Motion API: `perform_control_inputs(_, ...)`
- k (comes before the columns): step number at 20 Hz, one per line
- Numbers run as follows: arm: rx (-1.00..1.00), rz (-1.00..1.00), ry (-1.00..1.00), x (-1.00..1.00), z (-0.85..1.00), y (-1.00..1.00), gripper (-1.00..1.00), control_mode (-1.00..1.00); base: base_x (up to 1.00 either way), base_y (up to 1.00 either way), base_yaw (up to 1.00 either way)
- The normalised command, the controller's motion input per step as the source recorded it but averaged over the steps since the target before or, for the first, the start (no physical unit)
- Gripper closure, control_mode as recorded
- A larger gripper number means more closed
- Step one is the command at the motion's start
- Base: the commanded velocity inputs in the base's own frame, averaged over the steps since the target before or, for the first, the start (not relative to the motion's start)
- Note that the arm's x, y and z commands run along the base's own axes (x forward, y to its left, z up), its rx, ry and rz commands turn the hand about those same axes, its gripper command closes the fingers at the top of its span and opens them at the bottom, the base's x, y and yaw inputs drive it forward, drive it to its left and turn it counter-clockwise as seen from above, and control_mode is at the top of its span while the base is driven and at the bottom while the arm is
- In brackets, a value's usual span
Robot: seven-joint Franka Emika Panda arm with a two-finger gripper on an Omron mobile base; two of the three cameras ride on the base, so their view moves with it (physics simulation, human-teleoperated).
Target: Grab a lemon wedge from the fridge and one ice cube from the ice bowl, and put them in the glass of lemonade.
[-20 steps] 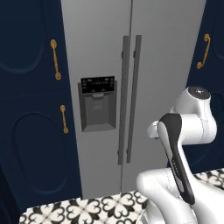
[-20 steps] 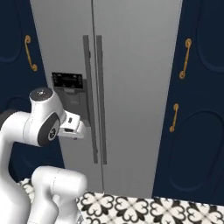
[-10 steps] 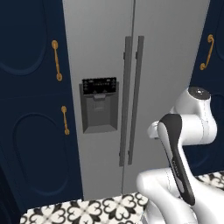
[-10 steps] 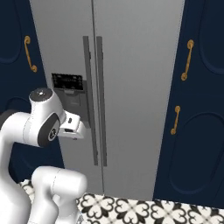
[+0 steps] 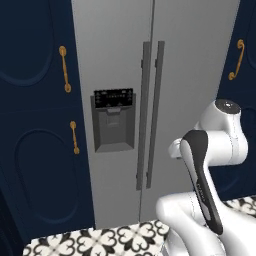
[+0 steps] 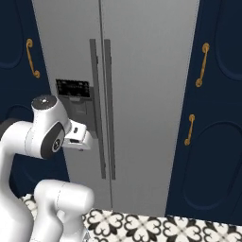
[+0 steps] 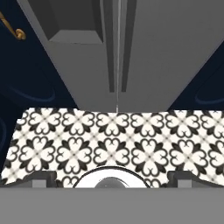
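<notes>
The fridge point(image 5: 190, 60) stands straight ahead with both grey steel doors shut, also seen in the right base view point(image 6: 151, 71). Its two dark bar handles point(image 5: 150, 115) run down the middle seam. My arm is folded up in front of it, the hand point(image 6: 75, 137) lower than the black dispenser panel point(image 6: 73, 90). In the hand view my gripper point(image 7: 113, 177) points down at the floor before the fridge point(image 7: 175, 43), open wide, with nothing between its fingertips point(image 7: 43, 178). The lemon wedge, ice cube, ice bowl and glass of lemonade are out of view.
Navy cabinets point(image 5: 35, 150) with gold handles point(image 5: 64, 67) flank the fridge on both sides point(image 6: 217, 142). Black-and-white patterned floor tiles point(image 7: 109, 140) lie between my base and the fridge's foot.
The whole picture has shifted a little, so the base has crept; the fridge sits slightly lower and further right in both base views. The arm keeps its folded pose and the gripper stays open.
</notes>
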Motion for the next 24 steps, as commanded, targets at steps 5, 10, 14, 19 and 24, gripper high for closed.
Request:
perform_control_inputs(5, 0.00, 0.00, -0.08, -0.05, 0.06, 0.00, -1.00, -1.00, 0.00, 0.00, 0.00)
perform_control_inputs(10, 0.05, 0.00, -0.58, -0.35, 0.90, -0.02, -1.00, -1.00, 0.00, 0.00, 0.00)
perform_control_inputs(14, 0.00, 0.00, -0.35, -0.02, 1.00, 0.00, -1.00, -1.00, 0.00, 0.00, 0.00)
perform_control_inputs(19, 0.00, -0.02, -0.21, 0.42, 0.85, 0.00, -1.00, -1.00, 0.00, 0.00, 0.00)
perform_control_inputs(24, 0.00, -0.09, 0.01, 1.00, -0.02, 0.00, -1.00, -1.00, 0.00, 0.00, 0.00)
